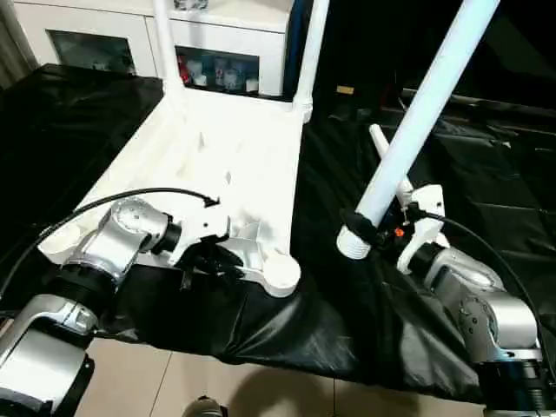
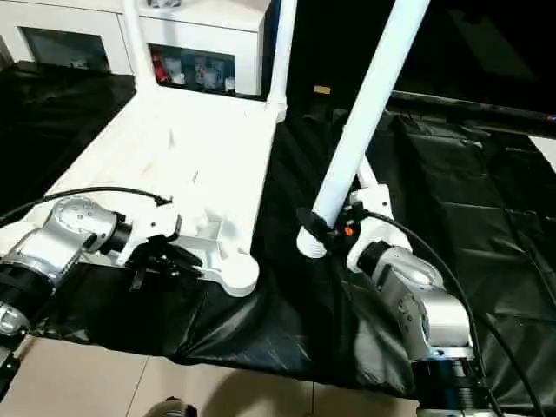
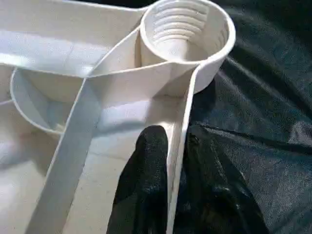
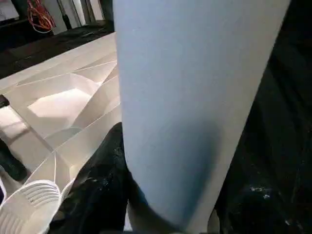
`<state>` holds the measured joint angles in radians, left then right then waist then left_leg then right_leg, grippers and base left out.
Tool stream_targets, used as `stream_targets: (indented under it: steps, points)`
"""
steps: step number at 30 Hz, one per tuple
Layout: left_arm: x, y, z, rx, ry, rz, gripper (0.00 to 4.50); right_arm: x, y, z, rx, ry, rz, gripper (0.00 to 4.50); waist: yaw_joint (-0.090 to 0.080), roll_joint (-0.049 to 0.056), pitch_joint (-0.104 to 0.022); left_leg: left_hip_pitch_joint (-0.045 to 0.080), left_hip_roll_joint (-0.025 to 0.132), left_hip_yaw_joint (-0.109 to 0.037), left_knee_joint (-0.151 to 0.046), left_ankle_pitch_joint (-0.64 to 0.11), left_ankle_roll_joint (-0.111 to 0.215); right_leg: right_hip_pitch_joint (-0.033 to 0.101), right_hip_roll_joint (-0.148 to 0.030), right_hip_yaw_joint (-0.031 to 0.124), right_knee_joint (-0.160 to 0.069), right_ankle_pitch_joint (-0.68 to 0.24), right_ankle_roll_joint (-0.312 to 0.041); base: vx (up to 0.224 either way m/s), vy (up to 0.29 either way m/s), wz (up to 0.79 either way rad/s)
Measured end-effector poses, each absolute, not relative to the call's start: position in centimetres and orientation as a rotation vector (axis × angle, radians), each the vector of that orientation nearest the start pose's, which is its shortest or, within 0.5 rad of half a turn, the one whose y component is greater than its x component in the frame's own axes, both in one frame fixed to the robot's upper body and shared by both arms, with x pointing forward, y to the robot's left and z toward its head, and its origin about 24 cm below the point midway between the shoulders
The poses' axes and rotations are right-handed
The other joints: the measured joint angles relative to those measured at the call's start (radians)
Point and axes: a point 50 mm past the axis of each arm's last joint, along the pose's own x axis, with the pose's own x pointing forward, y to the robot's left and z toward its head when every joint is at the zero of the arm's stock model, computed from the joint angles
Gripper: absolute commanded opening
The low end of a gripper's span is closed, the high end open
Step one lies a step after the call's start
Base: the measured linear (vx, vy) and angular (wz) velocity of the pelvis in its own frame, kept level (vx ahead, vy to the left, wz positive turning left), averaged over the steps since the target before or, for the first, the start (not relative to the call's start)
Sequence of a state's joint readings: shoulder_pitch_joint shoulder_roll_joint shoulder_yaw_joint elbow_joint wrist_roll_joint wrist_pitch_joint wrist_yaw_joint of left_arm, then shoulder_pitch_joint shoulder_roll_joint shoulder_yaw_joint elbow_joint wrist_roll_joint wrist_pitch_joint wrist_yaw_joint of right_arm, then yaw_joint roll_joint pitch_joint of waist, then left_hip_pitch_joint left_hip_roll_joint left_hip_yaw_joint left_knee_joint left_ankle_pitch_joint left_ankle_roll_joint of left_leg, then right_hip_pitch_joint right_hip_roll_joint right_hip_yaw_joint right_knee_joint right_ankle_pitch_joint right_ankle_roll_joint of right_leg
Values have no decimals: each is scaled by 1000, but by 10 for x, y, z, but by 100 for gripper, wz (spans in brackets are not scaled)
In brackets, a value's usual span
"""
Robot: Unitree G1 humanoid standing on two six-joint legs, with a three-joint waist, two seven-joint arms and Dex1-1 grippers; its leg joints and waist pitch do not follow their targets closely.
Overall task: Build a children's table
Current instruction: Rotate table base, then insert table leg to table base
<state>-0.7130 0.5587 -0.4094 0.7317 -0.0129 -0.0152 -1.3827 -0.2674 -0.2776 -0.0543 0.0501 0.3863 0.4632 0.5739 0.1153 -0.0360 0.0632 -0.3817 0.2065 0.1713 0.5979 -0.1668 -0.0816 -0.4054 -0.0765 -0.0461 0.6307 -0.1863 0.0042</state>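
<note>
1. Closing on the rim wall of the table top (image 1: 234, 174) with my left gripper (image 3: 176, 161), I have one black finger on each side of the thin rib, just short of the near corner socket (image 3: 187, 29). The fingers (image 3: 146, 185) are still closing on the rib, and the contact line is partly hidden, so I judge it merely straddled, not yet clamped.

2. My right gripper (image 1: 382, 228) is closed around a loose leg (image 1: 426, 104) near its thick threaded end, the leg slanting up and away over the black cloth (image 1: 486, 174).

3. The top lies upside down on the cloth, ribs up. Two legs (image 1: 311, 52) already stand in the far corner sockets. The near right socket is empty, its inner threads showing. Another leg (image 1: 387, 152) lies on the cloth behind the one I hold.

4. Handling, as I judge it: the top is hollow moulded plastic, light and fairly stiff, but smooth and likely to slide on the cloth, so a rib beside the socket is a sound place to pin it.

5. The leg is a light, slick, tapered tube; holding it low near the thread gives control, while the long free end will want to swing.
</note>
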Motion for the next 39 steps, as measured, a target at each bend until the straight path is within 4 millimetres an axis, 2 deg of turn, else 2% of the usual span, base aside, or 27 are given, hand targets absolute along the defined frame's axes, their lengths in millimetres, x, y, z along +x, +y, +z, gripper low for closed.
stream_targets:
  steps: [6, 10, 12, 20, 24, 27, 31, 33, 37, 39]
  points:
    - [327, 180, 67, 575, 622, -1379, 11, 293, -164, 76, 174, 202, 634, 191, -7, 0, 0, 4, 0, 0, 0, 0, 0, 1, 0, 1, 0, 1, -2, 0, 0, 0]
    - [330, 155, 63, 465, 567, -1299, 0, 300, -158, 89, 178, 168, 670, 191, -21, 0, 0, 7, 0, 1, 0, 0, 0, 1, 0, 0, 0, 2, -3, 0, 0, 0]
    - [330, 142, 62, 425, 530, -1277, 0, 303, -156, 94, 173, 153, 681, 191, -24, 0, 0, 9, 0, 1, -1, 0, 0, 1, 0, 0, 0, 2, -3, 0, 0, 0]
    - [329, 102, 55, 398, 440, -1253, 0, 313, -140, 91, 144, 206, 742, 191, 0, 4, -1, 8, -1, 2, -4, 0, 0, 1, -1, 1, -2, 1, -2, 0, 0, 0]
    - [330, 97, 54, 408, 438, -1230, 0, 319, -137, 88, 78, 245, 745, 191, 1, 2, -2, 8, 0, 2, -4, 0, 0, 1, -1, 1, -3, 1, -2, 0, 0, 0]
    - [329, 97, 55, 419, 438, -1223, 0, 319, -137, 78, 67, 298, 740, 191, 0, -2, -1, 8, 0, 3, -4, 0, 0, 1, -1, 1, -3, 1, -2, 0, 0, 0]
    - [327, 103, 55, 430, 446, -1220, 0, 320, -131, 76, 46, 312, 771, 190, -3, -11, -6, 9, 0, 3, -4, 0, 0, 1, -1, 1, -3, 0, 0, 0, 0, 0]
    - [325, 105, 55, 432, 446, -1220, 0, 320, -130, 76, 39, 312, 774, 190, -3, -10, -6, 9, 0, 3, -4, 0, 0, 1, -1, 1, -4, 0, 0, 0, 0, 0]
    - [322, 112, 54, 432, 452, -1255, 0, 321, -124, 71, 56, 315, 786, 190, -7, 1, -9, 9, 0, 3, -5, 0, 0, 1, 0, 1, -4, 0, 0, 0, 0, 0]
    - [321, 113, 54, 425, 455, -1255, 0, 321, -122, 70, 60, 308, 790, 190, -10, 4, -10, 10, 0, 3, -6, 0, 0, 2, 0, 1, -4, 0, 0, 0, 0, 0]
